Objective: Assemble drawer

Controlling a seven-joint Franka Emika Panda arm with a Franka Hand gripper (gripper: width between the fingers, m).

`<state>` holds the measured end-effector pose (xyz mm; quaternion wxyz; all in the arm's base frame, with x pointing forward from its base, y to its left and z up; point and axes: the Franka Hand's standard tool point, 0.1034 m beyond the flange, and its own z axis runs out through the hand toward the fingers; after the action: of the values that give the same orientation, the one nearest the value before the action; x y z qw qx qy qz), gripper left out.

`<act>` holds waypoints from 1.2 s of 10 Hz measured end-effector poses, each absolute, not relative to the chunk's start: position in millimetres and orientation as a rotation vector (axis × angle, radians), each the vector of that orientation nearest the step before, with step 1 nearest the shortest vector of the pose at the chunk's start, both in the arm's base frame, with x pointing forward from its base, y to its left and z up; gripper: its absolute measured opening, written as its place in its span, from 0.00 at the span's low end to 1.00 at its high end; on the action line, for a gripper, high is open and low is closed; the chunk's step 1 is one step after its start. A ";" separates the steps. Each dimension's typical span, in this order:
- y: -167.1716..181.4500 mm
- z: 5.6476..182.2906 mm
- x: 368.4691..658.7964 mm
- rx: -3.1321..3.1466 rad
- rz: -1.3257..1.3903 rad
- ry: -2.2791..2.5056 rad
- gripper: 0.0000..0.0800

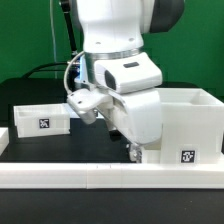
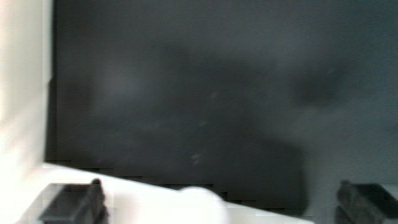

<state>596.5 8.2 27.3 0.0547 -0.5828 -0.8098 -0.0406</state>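
The tall white housing (image 1: pixel 190 125) stands at the exterior view's right, with a tag on its front. One shallow white tray (image 1: pixel 40 120) with a tag lies at the left. My gripper (image 1: pixel 136 152) is low over the dark table, right beside the housing's left wall. In the wrist view my gripper (image 2: pixel 217 205) is open, its dark fingers (image 2: pixel 71 205) wide apart. A white part with a rounded, knob-like bump (image 2: pixel 192 196) lies between them, close to one finger and apart from the other. I cannot tell whether it is the second tray.
A long white border rail (image 1: pixel 110 176) runs along the table's front edge. Another white rail (image 1: pixel 5 138) shows at the left. A white surface (image 2: pixel 18 100) fills one side of the wrist view. Cables hang behind the arm.
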 end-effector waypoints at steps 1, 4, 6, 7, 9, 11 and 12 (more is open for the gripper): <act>13.1 29.4 599.7 -1.769 -0.119 -2.456 0.81; 23.3 30.7 604.4 -1.785 -0.101 -2.428 0.81; 23.0 30.1 604.6 -1.783 -0.095 -2.423 0.81; 22.0 30.1 604.7 -1.786 -0.095 -2.421 0.81; -1.5 31.6 599.9 -1.780 -0.093 -2.441 0.81; -25.6 44.3 590.0 -1.819 -0.088 -2.429 0.81; -35.6 54.0 587.8 -1.853 -0.104 -2.434 0.81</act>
<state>587.8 -35.6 54.0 0.0404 -0.6048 -0.7946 -0.0340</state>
